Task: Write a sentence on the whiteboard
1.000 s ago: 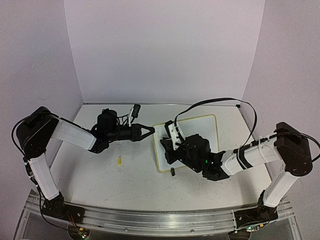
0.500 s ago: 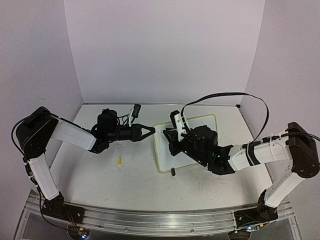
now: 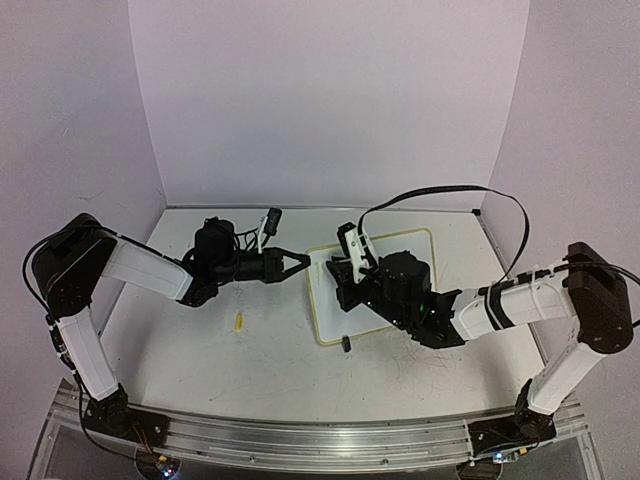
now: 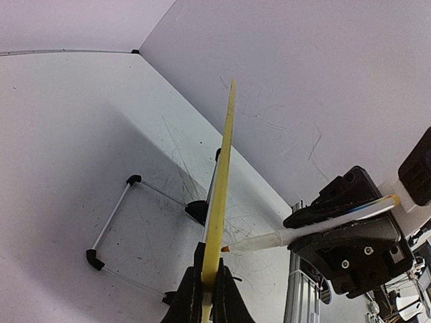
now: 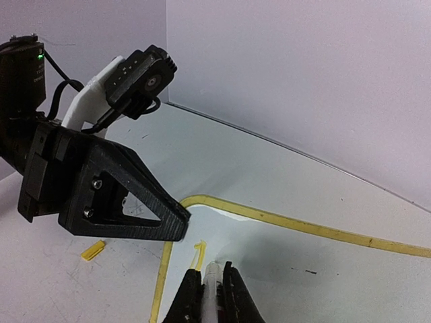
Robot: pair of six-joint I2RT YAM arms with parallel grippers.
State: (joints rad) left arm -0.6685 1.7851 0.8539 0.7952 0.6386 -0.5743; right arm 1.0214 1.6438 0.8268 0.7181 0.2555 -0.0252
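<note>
The whiteboard [image 3: 400,250] is raised above the table with its pale yellow-green rim showing. My left gripper [image 3: 304,262] is shut on its left edge; the left wrist view shows the rim [image 4: 225,161] edge-on between the jaws of this gripper [image 4: 207,286]. My right gripper [image 3: 346,284] is over the board's left part, shut on a white marker [image 5: 214,281]. The marker [image 4: 296,232] has its tip at the board's face. Of the sentence, only a short yellow stroke [image 5: 199,254] shows, just ahead of the marker; no words are readable.
A small yellow cap [image 3: 239,321] lies on the scuffed tabletop left of the board. A black clip foot [image 3: 345,344] sits at the board's near edge. A wire stand with black feet [image 4: 135,180] shows under the board. White walls enclose the back and sides.
My right gripper has moved with the marker from the board's near left part up toward its far left corner. My left gripper has kept its hold and has not moved.
</note>
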